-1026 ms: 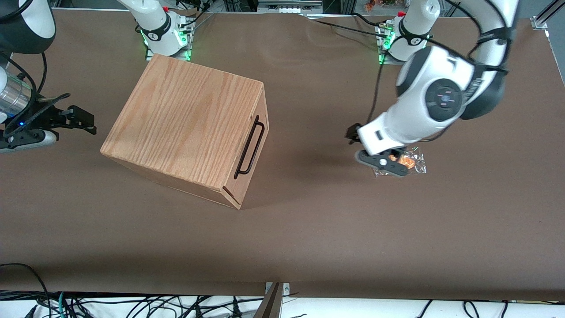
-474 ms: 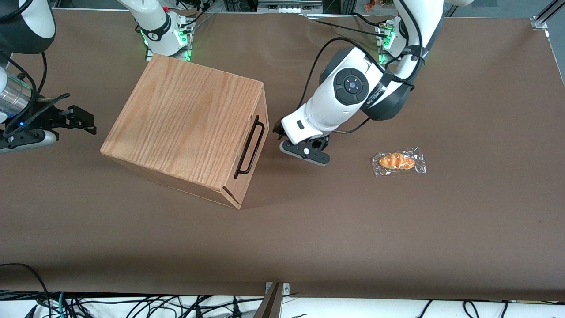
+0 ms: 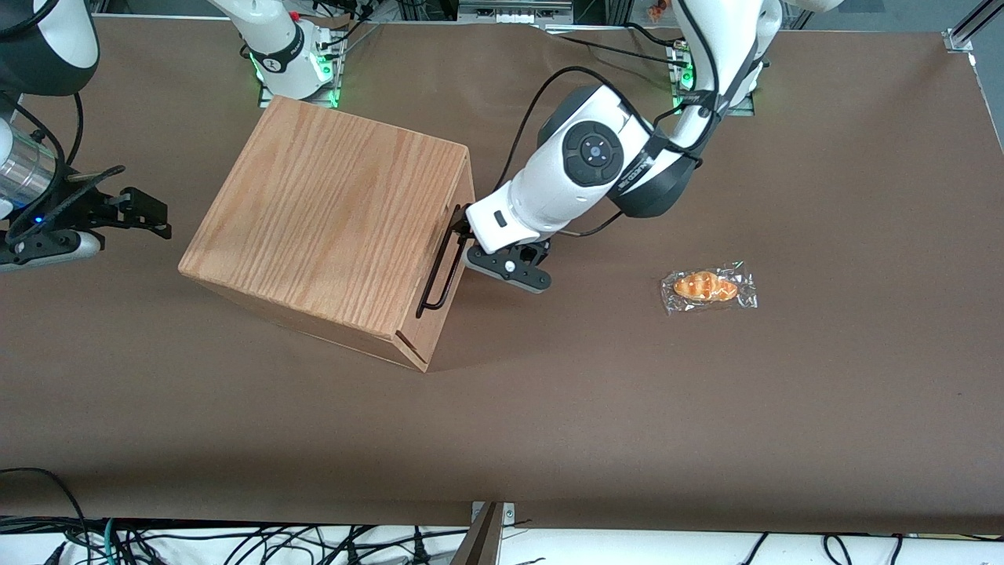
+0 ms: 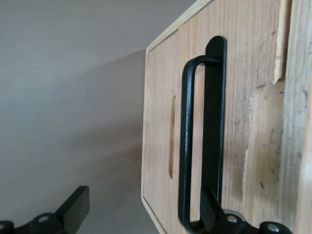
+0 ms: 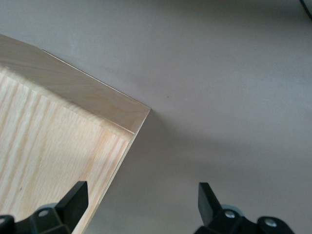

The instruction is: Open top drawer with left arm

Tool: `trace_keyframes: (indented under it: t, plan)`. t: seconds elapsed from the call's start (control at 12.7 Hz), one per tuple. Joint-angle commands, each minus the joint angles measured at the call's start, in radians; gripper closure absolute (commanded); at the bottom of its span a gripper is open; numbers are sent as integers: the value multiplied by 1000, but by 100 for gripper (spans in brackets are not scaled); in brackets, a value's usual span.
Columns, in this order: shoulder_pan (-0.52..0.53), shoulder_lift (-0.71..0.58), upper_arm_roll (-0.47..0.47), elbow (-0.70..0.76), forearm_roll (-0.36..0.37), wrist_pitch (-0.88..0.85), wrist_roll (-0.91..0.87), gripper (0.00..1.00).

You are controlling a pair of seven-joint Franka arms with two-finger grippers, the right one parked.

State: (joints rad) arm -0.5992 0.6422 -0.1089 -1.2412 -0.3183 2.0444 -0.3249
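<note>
The oak-grain cabinet stands on the brown table with its top drawer shut. The drawer's long black bar handle runs along the front. The white left arm reaches down in front of the drawer, and its gripper is at the handle's end farther from the front camera. In the left wrist view the gripper is open. One of its fingers sits beside the handle at its end; the other finger hangs over bare table off the drawer front.
A wrapped bread roll lies on the table toward the working arm's end. The arm bases stand at the table's edge farthest from the front camera. Cables hang below the near edge.
The left arm swung from above the bread roll across the table to the cabinet. Its gripper went from over the packet to the drawer handle. The cabinet has not moved.
</note>
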Motion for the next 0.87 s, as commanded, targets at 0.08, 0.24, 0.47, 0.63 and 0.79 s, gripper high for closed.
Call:
trace_keyframes:
  t: [0.08,0.24,0.47,0.63,0.79]
  plan:
    - [-14,59,12,69,-24,6,-6,0]
    - [-20,66,12,69,-24,6,-6,0]
    - [-21,76,12,66,-24,6,-6,0]
    - [-16,83,14,62,-22,6,4,0]
    - [-10,83,18,55,-18,6,10,0]
